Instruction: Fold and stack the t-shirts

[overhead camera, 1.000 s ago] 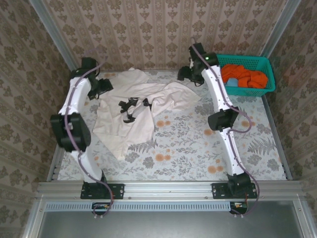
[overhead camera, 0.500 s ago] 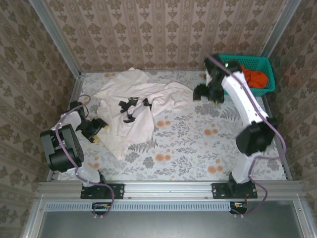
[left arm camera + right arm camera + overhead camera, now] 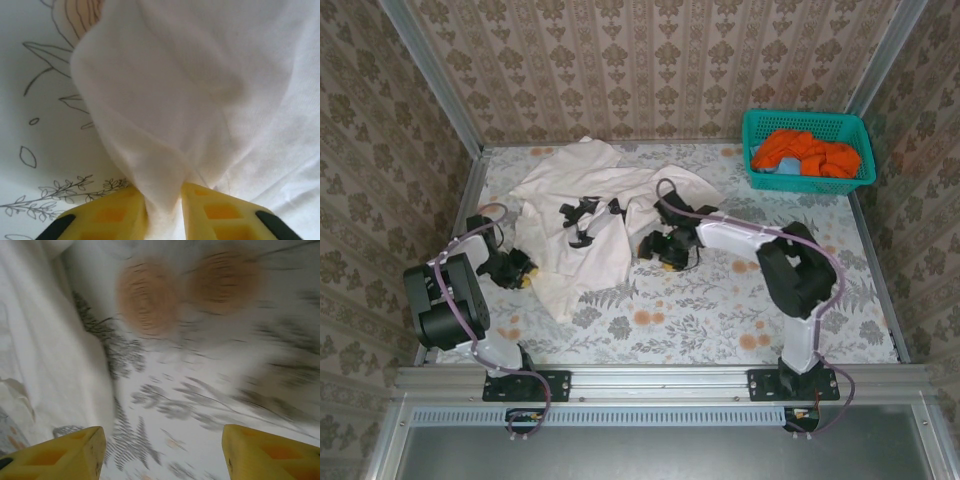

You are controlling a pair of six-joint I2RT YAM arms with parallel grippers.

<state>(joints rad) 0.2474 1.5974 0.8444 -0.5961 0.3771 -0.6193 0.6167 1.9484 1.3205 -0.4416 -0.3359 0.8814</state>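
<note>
A large cream-white t-shirt [image 3: 590, 215] with black printed marks lies crumpled on the left half of the table. My left gripper [image 3: 520, 268] sits low at its near left edge. In the left wrist view, the yellow fingers [image 3: 220, 210] of that gripper [image 3: 162, 200] pinch a fold of the white cloth [image 3: 200, 75]. My right gripper [image 3: 665, 250] hovers at the shirt's right edge, open. In the right wrist view the right gripper [image 3: 162, 440] has bare tablecloth between its fingertips, and the shirt [image 3: 45, 340] lies just to the left. Orange t-shirts [image 3: 810, 152] lie bunched in the basket.
A teal lattice basket [image 3: 760, 170] stands at the back right corner. The floral tablecloth [image 3: 720, 300] stretches across the table's near and right parts. Patterned walls close off the back and both sides.
My left arm came from the back left down to the shirt's near left edge and closed on the cloth. My right arm swung from beside the basket to the shirt's right edge.
</note>
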